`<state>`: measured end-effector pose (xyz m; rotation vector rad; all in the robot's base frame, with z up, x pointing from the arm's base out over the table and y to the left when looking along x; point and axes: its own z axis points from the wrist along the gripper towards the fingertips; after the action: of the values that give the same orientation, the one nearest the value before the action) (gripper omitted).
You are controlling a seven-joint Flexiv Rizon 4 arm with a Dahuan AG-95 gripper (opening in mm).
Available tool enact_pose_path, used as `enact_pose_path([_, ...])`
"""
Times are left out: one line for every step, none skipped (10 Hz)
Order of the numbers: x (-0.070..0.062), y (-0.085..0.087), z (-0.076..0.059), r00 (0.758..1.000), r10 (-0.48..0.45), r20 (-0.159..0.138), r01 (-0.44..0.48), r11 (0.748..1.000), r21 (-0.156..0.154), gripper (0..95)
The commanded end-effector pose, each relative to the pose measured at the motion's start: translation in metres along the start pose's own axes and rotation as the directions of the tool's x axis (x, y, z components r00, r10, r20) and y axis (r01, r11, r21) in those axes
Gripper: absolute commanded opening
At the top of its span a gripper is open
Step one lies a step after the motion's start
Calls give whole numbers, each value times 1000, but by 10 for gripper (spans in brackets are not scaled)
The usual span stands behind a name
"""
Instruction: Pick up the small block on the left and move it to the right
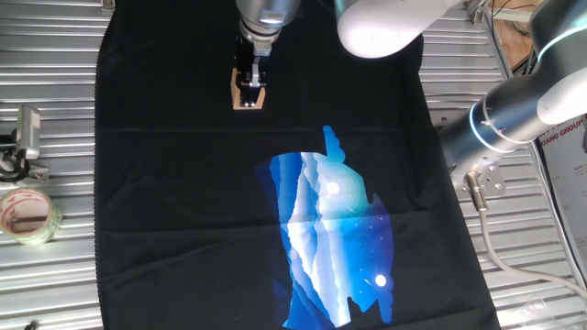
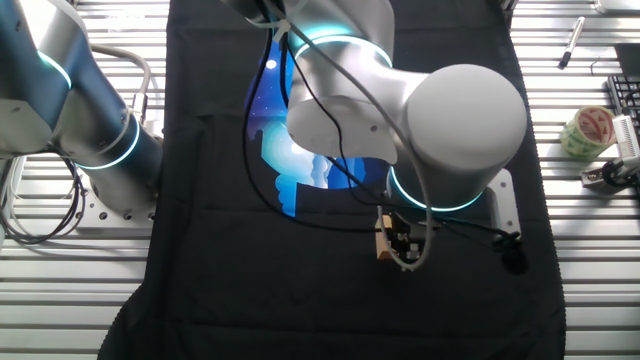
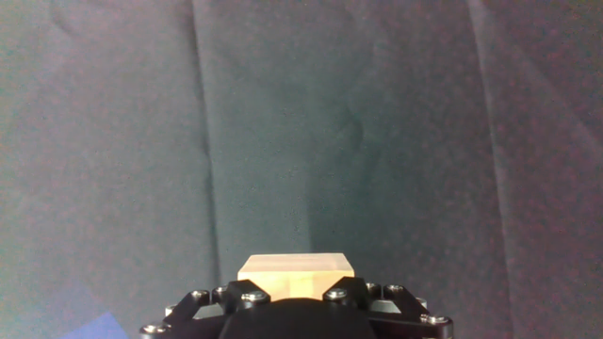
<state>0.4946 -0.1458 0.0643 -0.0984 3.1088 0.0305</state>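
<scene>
The small block is a light tan wooden cube seen against the black cloth, beyond the top end of the cloth's printed picture. My gripper stands straight down over it, with its black fingers either side of the cube. In the other fixed view the small block peeks out beside the gripper, under the arm's big white joint. In the hand view the small block fills the gap between the fingers, which press its two sides. Whether it is off the cloth cannot be told.
A blue and white picture is printed in the middle of the cloth. A clear tape roll and a metal clamp lie on the ribbed metal table left of the cloth. The arm's base stands at the right.
</scene>
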Motion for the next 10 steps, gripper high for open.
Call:
enact_pose_path([-1,0,0,995,-104,-2,104,995,-11,0])
enact_pose_path([-1,0,0,993,-119,-1,119,993,-14,0])
enact_pose_path([-1,0,0,991,-131,0,131,991,-21,0])
enact_pose_path([-1,0,0,990,-141,2,141,990,-24,0])
enact_pose_path([-1,0,0,989,-149,2,149,989,-27,0])
enact_pose_path([-1,0,0,988,-154,3,154,988,-27,0])
enact_pose_path([-1,0,0,987,-158,3,158,987,-30,0])
enact_pose_path([-1,0,0,986,-170,3,170,985,-31,0])
enact_pose_path([-1,0,0,985,-175,1,175,984,-33,0])
enact_pose_path([-1,0,0,984,-178,-1,178,983,-36,0])
